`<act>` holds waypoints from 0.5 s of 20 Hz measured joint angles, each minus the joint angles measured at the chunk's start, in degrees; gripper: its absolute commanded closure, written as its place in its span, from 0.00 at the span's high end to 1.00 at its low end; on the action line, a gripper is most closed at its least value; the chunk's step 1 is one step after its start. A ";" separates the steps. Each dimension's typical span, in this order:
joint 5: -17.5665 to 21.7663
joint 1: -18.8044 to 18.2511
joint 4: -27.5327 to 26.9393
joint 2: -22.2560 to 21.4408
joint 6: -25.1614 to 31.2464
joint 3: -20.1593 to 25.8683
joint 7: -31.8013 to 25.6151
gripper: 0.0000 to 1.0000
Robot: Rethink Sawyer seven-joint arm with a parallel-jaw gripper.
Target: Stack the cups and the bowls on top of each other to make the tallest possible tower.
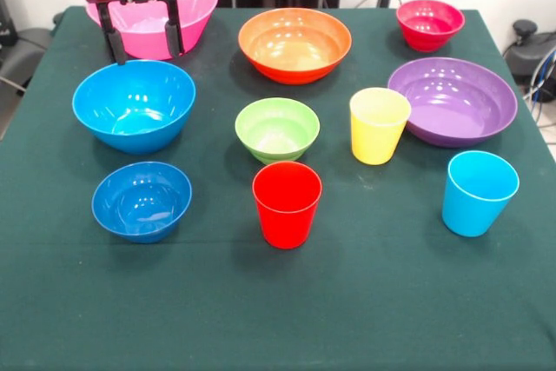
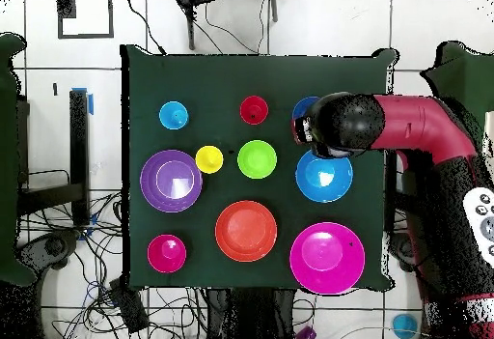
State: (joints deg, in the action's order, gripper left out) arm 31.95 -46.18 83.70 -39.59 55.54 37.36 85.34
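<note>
cups and bowls all stand apart on the green table, nothing stacked. red cup sits at the near middle, yellow cup beside the purple bowl, sky-blue cup nearer right. green bowl is central. gripper hangs over the two blue bowls, its two fingers spread and holding nothing.

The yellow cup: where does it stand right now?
In the front view the yellow cup stands upright right of centre, between the green bowl and the purple bowl.
</note>
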 measured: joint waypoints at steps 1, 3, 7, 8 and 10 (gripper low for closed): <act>0.09 0.00 0.00 -0.01 0.00 -0.01 0.00 1.00; 0.58 0.00 0.00 0.00 0.00 -0.01 0.00 1.00; 2.34 -0.04 0.21 0.00 -0.37 0.00 0.00 1.00; 2.48 -0.09 0.29 0.00 -0.53 0.01 0.00 1.00; 2.98 -0.41 0.78 -0.01 -1.38 0.11 0.00 1.00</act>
State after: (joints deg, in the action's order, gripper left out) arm 34.93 -46.59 84.48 -39.60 54.16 37.47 85.34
